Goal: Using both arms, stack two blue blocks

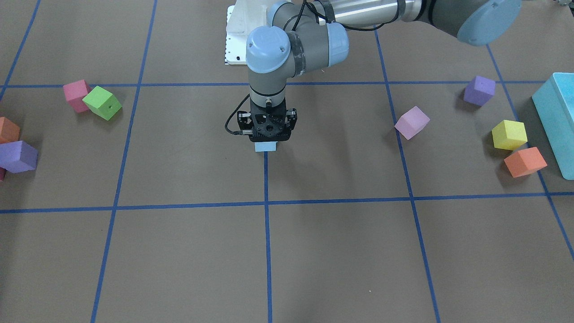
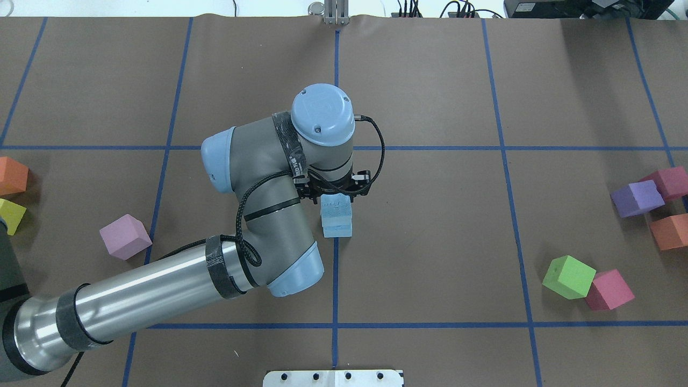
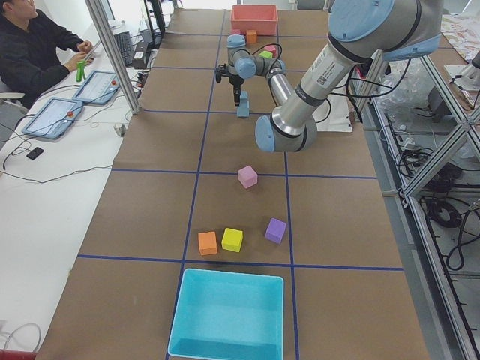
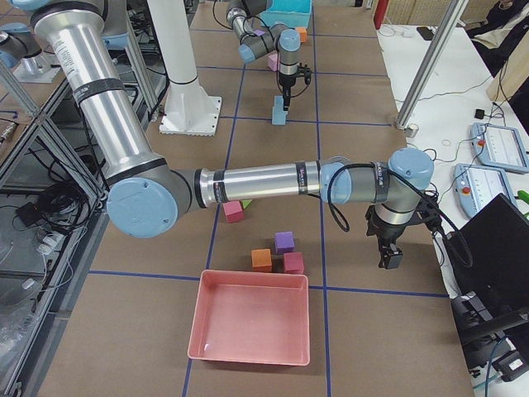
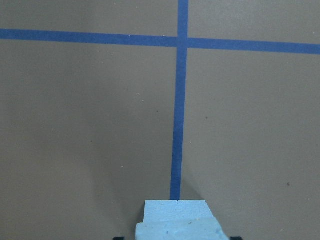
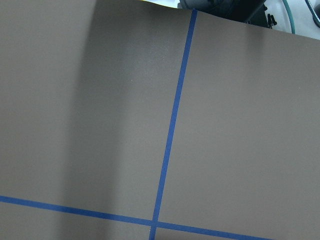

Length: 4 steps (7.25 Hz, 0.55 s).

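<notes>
Two pale blue blocks stand stacked at the table's centre on a blue tape line: the upper block [image 2: 336,208] sits on the lower block [image 2: 338,229]. My left gripper [image 2: 334,196] hangs straight over the stack, its fingers either side of the upper block. In the left wrist view the upper block [image 5: 181,231] fills the bottom edge, with the lower block [image 5: 175,206] under it and a thin gap to each black fingertip, so the gripper looks open. My right gripper [image 4: 388,255] shows only in the exterior right view, far from the stack, and I cannot tell its state.
A lilac cube [image 2: 124,236], an orange one [image 2: 12,176] and a yellow one [image 2: 9,215] lie left. Green [image 2: 568,277], red [image 2: 609,290], purple [image 2: 637,198] and orange [image 2: 669,231] cubes lie right. A turquoise box [image 1: 556,121] and a red tray [image 4: 250,327] sit at the table's ends.
</notes>
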Motion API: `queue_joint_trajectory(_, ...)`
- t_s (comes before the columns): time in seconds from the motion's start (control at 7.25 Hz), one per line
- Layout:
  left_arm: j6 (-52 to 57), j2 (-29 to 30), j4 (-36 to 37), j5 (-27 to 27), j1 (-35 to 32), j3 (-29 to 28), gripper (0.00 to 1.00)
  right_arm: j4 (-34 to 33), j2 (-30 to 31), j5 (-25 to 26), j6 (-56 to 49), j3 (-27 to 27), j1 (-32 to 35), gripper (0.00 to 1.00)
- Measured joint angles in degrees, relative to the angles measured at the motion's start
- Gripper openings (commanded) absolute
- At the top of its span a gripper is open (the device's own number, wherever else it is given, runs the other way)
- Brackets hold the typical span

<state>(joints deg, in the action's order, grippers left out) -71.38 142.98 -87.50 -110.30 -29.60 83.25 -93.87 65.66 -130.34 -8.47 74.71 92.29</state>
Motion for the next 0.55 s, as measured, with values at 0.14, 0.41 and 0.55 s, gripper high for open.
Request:
queue_joint_trajectory(0.14, 0.0, -0.2, 0.0, 0.0, 0.0, 0.1, 0.97, 0.0, 0.0, 0.0, 0.0, 0.0, 0.0, 1.00)
queue_joint_trajectory(0.41, 0.2, -0.2, 0.0, 0.0, 0.0, 1.2, 0.97, 0.0, -0.1, 0.0, 0.0, 0.0, 0.0, 1.00)
queue_joint_trajectory(0.55, 0.3, -0.3, 0.3, 0.0, -0.1, 2.8, 0.97, 0.0, -0.1, 0.0, 0.0, 0.0, 0.0, 1.00)
